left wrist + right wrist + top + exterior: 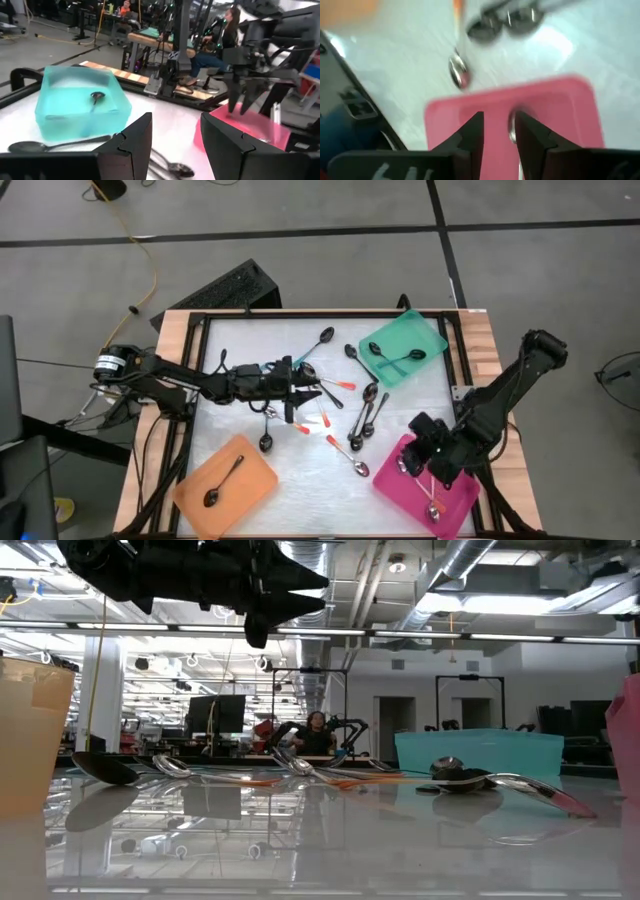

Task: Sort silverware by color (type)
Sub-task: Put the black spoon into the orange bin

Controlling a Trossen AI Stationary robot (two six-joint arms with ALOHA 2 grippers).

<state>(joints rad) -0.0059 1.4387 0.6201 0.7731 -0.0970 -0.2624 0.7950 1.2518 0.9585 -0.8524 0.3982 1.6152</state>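
My right fingers point(418, 463) hang over the pink tray point(452, 502) at the surface's near right corner, parted by a narrow gap and holding nothing. My right wrist view shows a spoon point(512, 127) lying in that tray directly beyond the gap, bowl uppermost; the high view adds a second spoon point(434, 506) nearer the tray's near edge, its long axis running far-to-near.

My left fingers point(322, 387) hover above the middle of the surface, tips toward the right edge, set moderately apart and empty. The left wrist view confirms open space between them.

The silverware is mostly loose on the middle of the surface. A teal-handled spoon point(320, 342) lies diagonally, bowl toward the far right. Orange-handled spoons point(332, 400) lie under and just right of my left fingers, handles pointing to the right edge. A cluster of silver spoons point(364, 420) lies right of centre, long axes running far-to-near, bowls partly overlapping. One spoon point(352, 462) lies diagonally toward the pink tray.

The teal tray point(404, 348) at the far right holds two crossed spoons point(392, 358). The orange tray point(226, 486) at the near left holds one dark spoon point(222, 482), diagonal, bowl toward the near left.

The low view shows the spoons flat on the surface, and a seated person point(316, 732) in the room behind.
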